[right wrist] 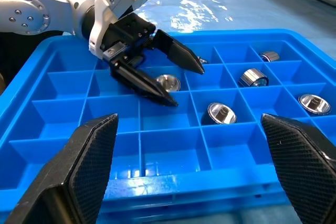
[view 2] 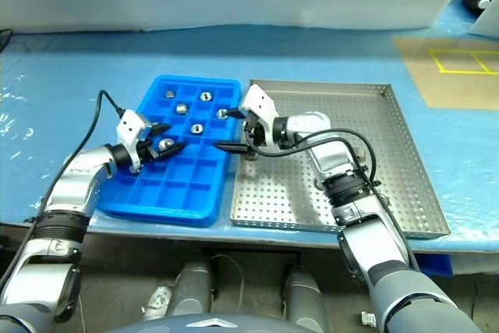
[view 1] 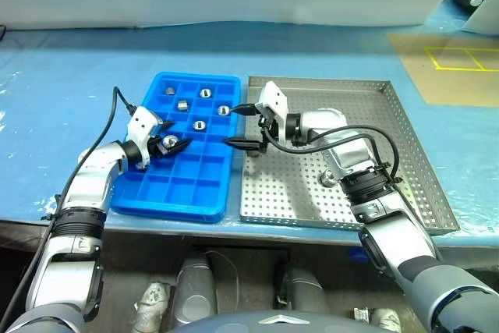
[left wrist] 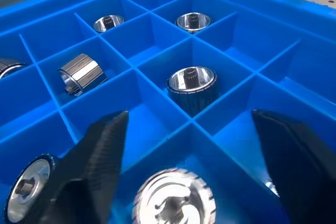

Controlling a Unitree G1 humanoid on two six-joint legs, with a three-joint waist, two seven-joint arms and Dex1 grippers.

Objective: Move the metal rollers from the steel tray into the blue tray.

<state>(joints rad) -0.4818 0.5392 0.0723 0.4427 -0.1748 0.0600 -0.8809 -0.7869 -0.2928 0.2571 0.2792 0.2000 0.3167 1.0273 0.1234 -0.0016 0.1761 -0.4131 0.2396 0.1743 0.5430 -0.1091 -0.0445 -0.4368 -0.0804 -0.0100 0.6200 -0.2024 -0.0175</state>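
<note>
Left gripper spread over a roller in the blue tray

The left gripper (view 1: 173, 143) stands wide apart above the blue tray (view 1: 173, 189), with one metal roller (right wrist: 168, 83) lying in a compartment between its two black fingers, not gripped. Five more rollers sit in compartments farther along the tray. The right gripper (view 1: 243, 128), also wide and holding nothing, hovers at the left edge of the steel tray (view 1: 405, 161), beside the blue tray
</note>
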